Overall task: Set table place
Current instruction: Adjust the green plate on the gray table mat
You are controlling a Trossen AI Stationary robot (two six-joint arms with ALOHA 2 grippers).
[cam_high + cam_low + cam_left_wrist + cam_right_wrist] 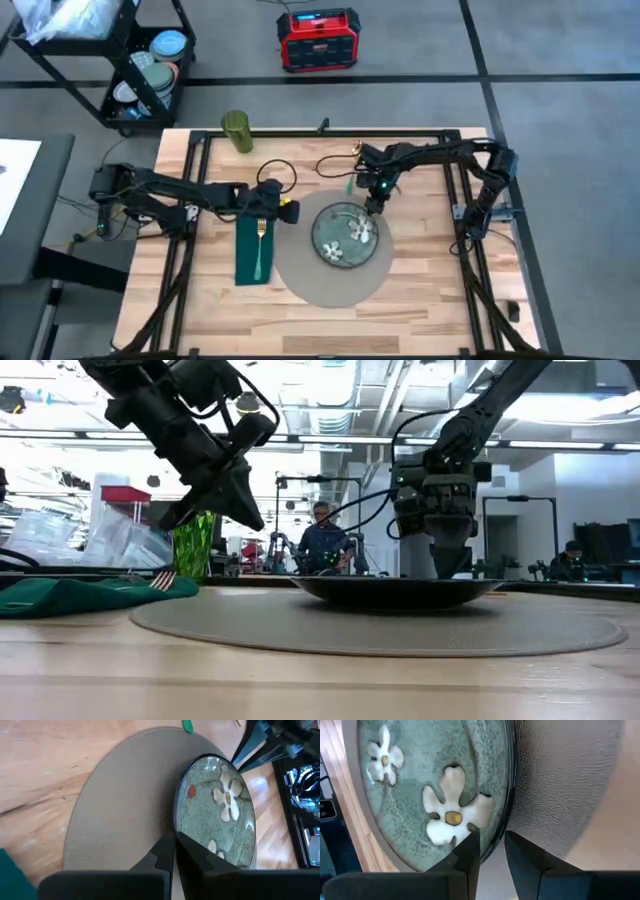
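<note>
High view: placemat (300, 275) lies centred on the bench (420, 300), green floral plate (347, 237) resting on it, napkin (252, 250) and fork (261, 248) just beside its left edge. Right hand (373, 208) sits over the plate's far rim, fingers slightly parted astride the edge, likely releasing or nudging it. Left hand (268, 200) hovers above the napkin, fingers nearly together, empty. Green cup (237, 131) waits at the far edge.

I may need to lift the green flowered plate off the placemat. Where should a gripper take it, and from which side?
Grip the plate by its raised rim, one finger inside and one outside, coming from above. The low view shows the rim flaring up off the placemat; the centre is flat. The right gripper hovers over the far edge.
</note>
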